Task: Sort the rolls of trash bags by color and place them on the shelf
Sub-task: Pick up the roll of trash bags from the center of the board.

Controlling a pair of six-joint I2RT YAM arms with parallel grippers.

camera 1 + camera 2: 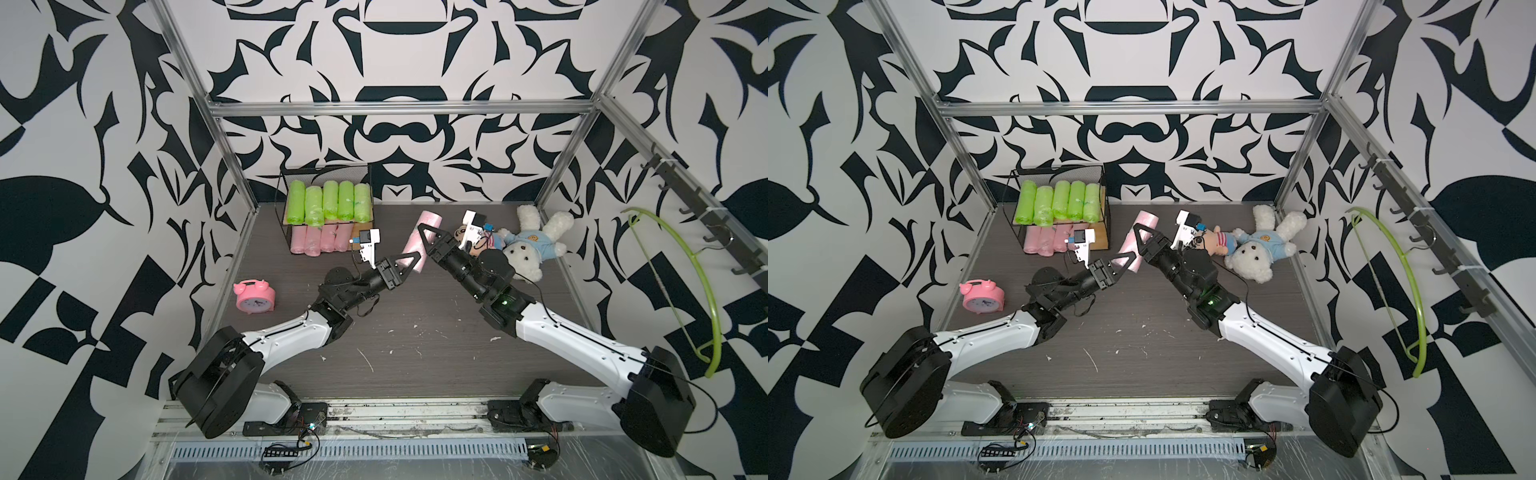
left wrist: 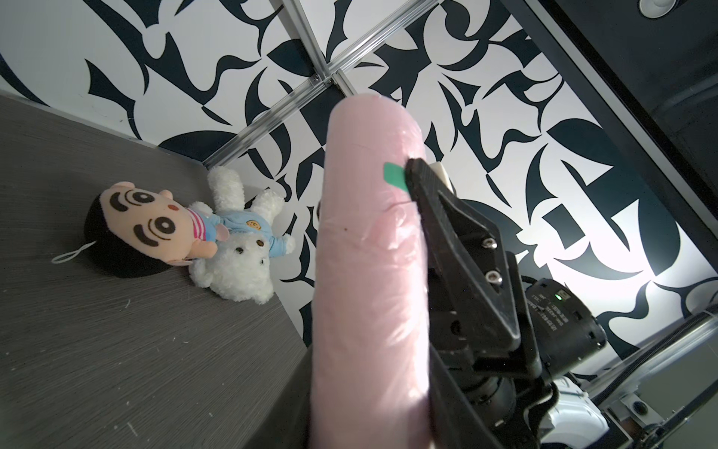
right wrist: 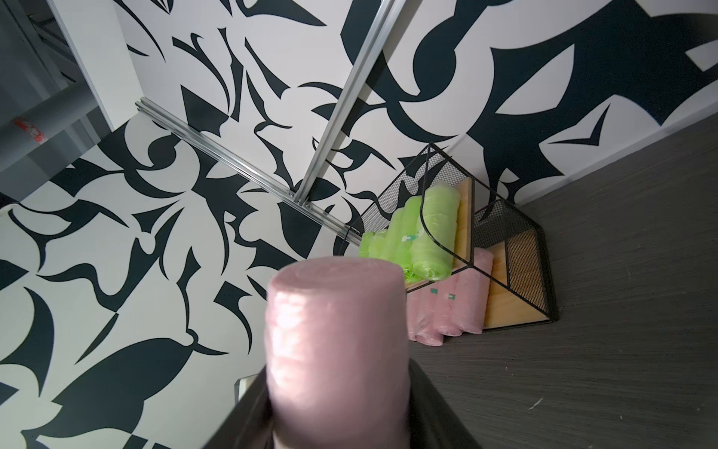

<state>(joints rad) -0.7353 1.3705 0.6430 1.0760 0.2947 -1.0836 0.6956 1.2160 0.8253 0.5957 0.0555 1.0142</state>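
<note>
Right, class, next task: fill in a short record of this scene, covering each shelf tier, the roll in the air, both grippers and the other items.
top tier: five green rolls side by side on the shelf
lower tier: four pink rolls
fifth pink roll: raised, between both grippers
left gripper: closed on its near end
right gripper: jaws astride it, grip unclear
table extras: pink alarm clock, white teddy bear, boy doll

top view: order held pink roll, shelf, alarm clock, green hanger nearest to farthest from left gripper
1. pink roll, right at the left gripper
2. shelf, back left
3. alarm clock, near left
4. green hanger, right wall
</note>
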